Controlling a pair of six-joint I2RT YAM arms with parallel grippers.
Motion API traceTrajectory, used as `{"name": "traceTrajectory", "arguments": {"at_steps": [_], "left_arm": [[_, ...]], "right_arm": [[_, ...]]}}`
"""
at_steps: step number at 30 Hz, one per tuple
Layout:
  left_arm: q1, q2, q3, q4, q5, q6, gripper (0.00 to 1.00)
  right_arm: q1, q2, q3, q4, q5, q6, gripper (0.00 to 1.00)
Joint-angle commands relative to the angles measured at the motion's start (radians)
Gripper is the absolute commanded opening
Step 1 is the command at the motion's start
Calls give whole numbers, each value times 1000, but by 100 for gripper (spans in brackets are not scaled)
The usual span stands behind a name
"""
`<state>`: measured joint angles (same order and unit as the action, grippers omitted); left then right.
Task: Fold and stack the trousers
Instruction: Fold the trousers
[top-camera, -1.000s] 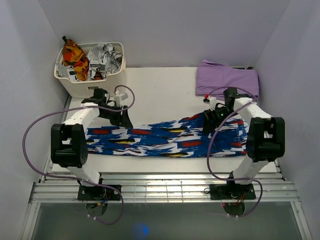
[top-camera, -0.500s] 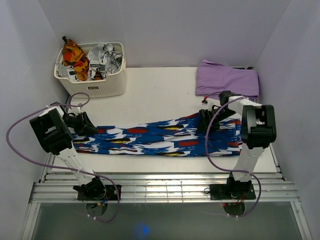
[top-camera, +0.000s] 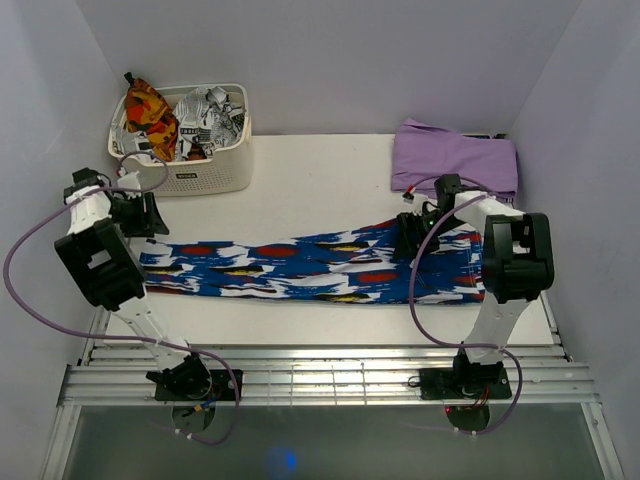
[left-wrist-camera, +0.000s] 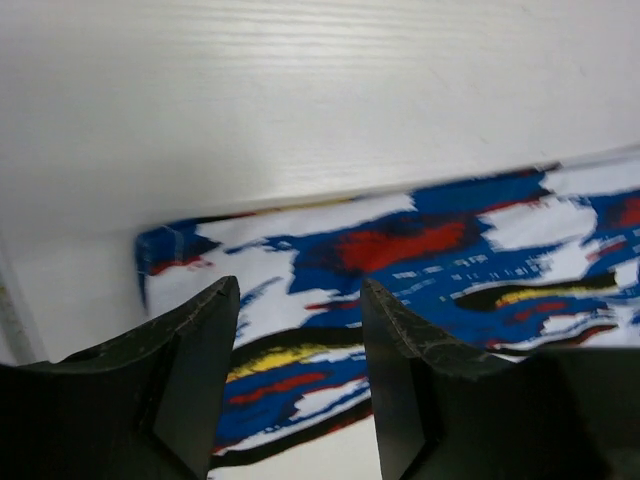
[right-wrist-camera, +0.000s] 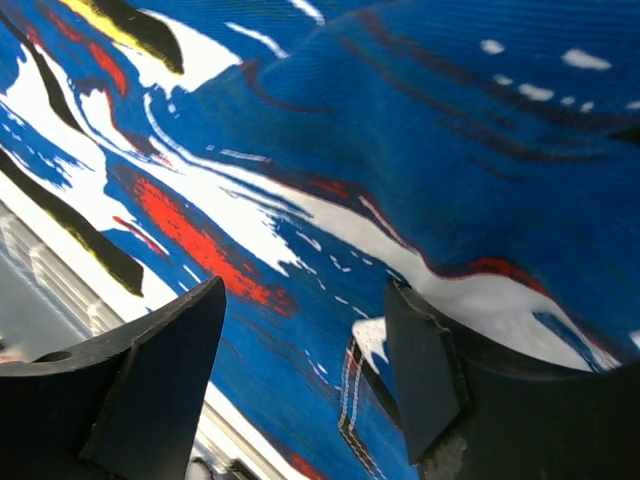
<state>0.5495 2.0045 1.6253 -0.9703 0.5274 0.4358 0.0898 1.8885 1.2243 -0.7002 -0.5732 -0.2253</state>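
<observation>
By the left edge of the bench (top-camera: 320, 190), my left fingers (left-wrist-camera: 195, 370) are hovering spread over the end of the trousers (top-camera: 300, 265), pinching nothing. The trousers are lying flat along the near half of the bench, reaching from the left edge almost to the right edge. Toward the right edge, my right fingers (right-wrist-camera: 170, 370) are hanging spread just above the cloth, gripping nothing.

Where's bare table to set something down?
Widest patch: far middle of the table, between basket and purple garment, behind the trousers. A thin strip along their near edge. Crowded: both trouser ends, at left gripper and right gripper.
</observation>
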Motion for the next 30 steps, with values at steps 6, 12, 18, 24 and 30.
{"name": "traceTrajectory", "arguments": {"at_steps": [6, 12, 18, 24, 30], "left_arm": [[-99, -125, -114, 160, 10, -8, 62], [-59, -116, -76, 226, -191, -112, 65], [9, -144, -125, 206, -334, -31, 71], [112, -50, -107, 91, -233, 15, 71], [110, -36, -237, 73, -112, 46, 69]], "right_arm": [[-5, -97, 249, 19, 54, -137, 73], [24, 89, 431, -10, 179, -131, 81], [65, 216, 436, 14, 197, -137, 87], [93, 244, 354, 33, 173, -169, 85], [94, 256, 327, 36, 200, -175, 57]]}}
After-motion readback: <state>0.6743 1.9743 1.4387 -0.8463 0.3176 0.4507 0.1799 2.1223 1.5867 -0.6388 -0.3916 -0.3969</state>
